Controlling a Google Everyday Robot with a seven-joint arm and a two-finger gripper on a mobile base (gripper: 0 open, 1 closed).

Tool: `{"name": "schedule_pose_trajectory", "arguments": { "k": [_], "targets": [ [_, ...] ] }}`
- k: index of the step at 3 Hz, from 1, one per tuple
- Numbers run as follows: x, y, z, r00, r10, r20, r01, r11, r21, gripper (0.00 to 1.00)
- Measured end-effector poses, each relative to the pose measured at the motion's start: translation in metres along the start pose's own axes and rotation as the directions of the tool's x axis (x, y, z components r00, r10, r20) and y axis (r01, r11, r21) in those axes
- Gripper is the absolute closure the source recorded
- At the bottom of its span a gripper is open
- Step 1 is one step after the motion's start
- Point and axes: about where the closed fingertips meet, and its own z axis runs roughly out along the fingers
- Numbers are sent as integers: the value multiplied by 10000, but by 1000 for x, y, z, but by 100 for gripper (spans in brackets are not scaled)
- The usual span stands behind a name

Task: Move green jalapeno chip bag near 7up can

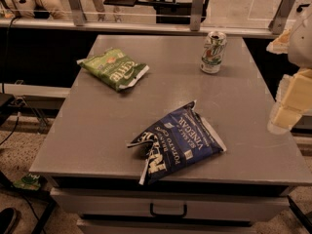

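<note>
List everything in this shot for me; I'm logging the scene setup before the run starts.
green jalapeno chip bag: one, bright green with white lettering, lying at the table's far left.
7up can: one, white and green, upright at the table's far right.
vinegar chip bag: one, dark blue, lying near the front edge, about centre.
table: one, grey, filling the middle of the view.
drawer handle: one, dark, below the table front.
railing: one, pale metal, behind the table.
gripper: one, cream, at the right edge of the view by the table's right side, apart from both bags and the can.
</note>
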Motion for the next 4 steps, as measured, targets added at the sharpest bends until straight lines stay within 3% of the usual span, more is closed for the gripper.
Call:
{"name": "schedule_pose_trajectory", "arguments": {
  "k": [2,3,4],
  "targets": [
    [-12,-12,0,9996,25,281,-33,9996,286,0],
    [-37,-33,13,9981,109,602,-128,9994,309,0],
    [-83,-70,44,9949,338,951,-336,9994,-41,0]
  ]
}}
